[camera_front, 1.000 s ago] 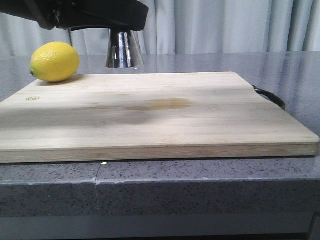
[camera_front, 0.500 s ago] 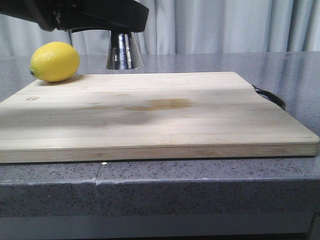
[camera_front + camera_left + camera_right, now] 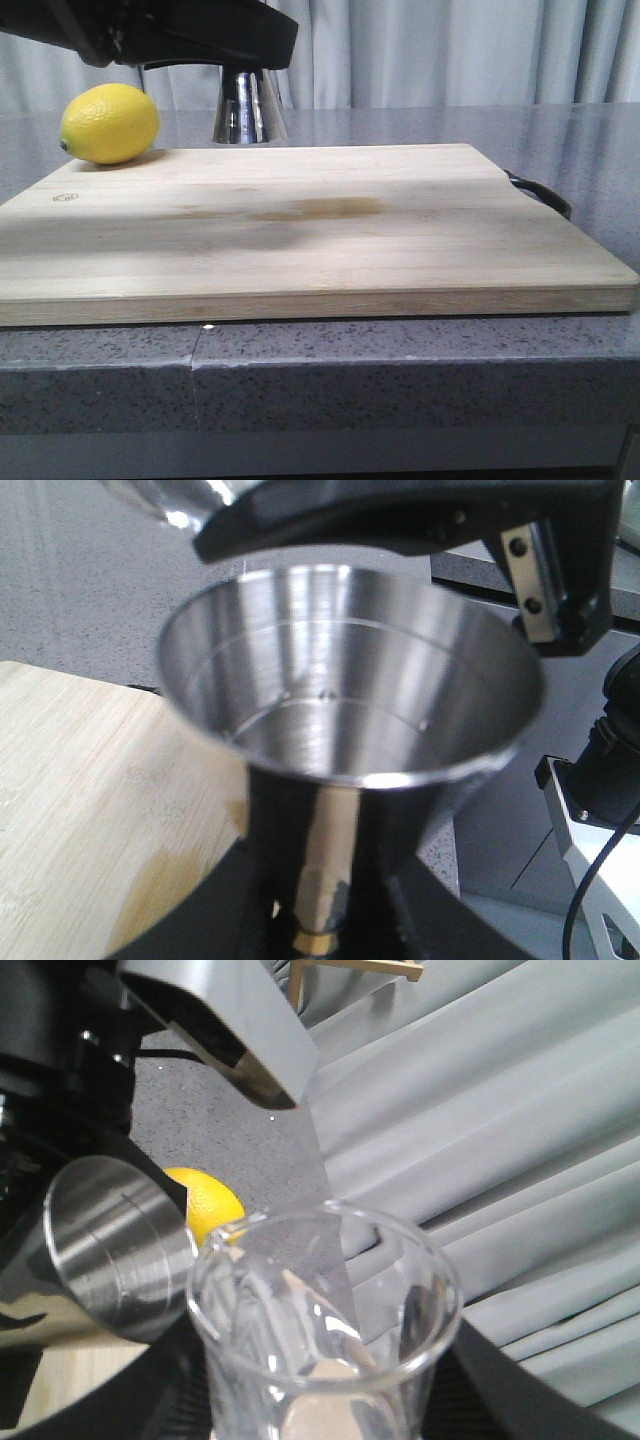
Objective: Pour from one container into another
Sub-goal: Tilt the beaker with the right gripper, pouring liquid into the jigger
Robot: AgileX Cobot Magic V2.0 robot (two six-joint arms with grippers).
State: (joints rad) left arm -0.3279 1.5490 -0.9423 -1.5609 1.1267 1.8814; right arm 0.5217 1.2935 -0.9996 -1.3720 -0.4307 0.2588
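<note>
My left gripper (image 3: 325, 880) is shut on the narrow waist of the steel jigger (image 3: 350, 680), just above its brass band (image 3: 318, 942). The jigger stands upright with its open cup facing up. In the front view only its lower cone (image 3: 248, 105) shows under the black left arm (image 3: 170, 35), behind the board's far edge. My right gripper (image 3: 325, 1405) is shut on the clear glass beaker (image 3: 325, 1330). The beaker's lip sits close beside the jigger (image 3: 115, 1250). In the left wrist view the right gripper's fingers (image 3: 400, 520) hang just above the jigger's rim.
A yellow lemon (image 3: 110, 123) rests at the far left corner of the wooden cutting board (image 3: 300, 230), close to the jigger. A black handle (image 3: 540, 192) sticks out at the board's right side. The board lies on a grey speckled counter (image 3: 400, 380), with curtains behind.
The jigger and the left arm have sunk slightly toward the counter. The lemon and the board have not moved.
</note>
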